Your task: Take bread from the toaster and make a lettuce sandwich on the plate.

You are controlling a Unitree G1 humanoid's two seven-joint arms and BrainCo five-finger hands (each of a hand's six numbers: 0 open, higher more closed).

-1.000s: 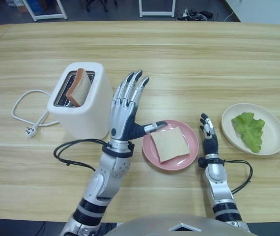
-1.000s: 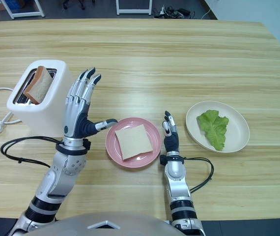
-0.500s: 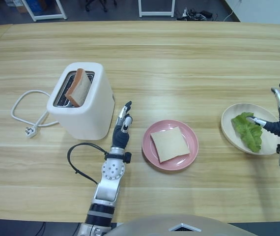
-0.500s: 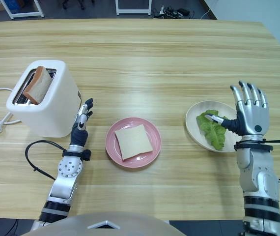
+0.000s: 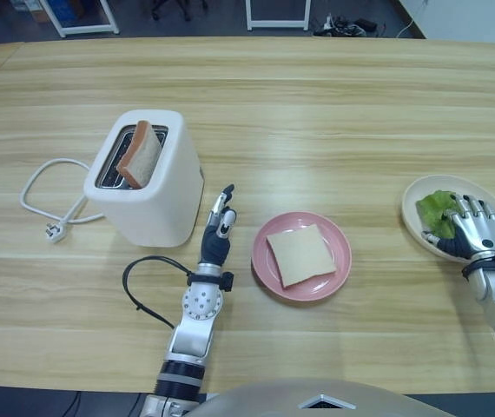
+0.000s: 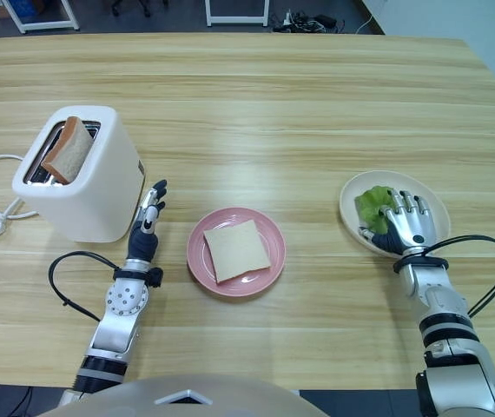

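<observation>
We have one bread slice (image 5: 300,254) on the plate (image 5: 342,261); a second slice (image 5: 139,155) stands in the toaster (image 5: 148,195), left of the plate. Right of it, our right hand (image 5: 473,233) rests on the lettuce (image 5: 432,208), grip we cannot tell; our left hand (image 5: 217,234) is held open, empty.

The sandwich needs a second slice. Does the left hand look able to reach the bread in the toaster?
Probably yes: the left hand stands empty beside the toaster, and the bread sticks up from its slot, nothing over it.

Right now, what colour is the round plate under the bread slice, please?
The round plate is pink, clearest in right eye view.
</observation>
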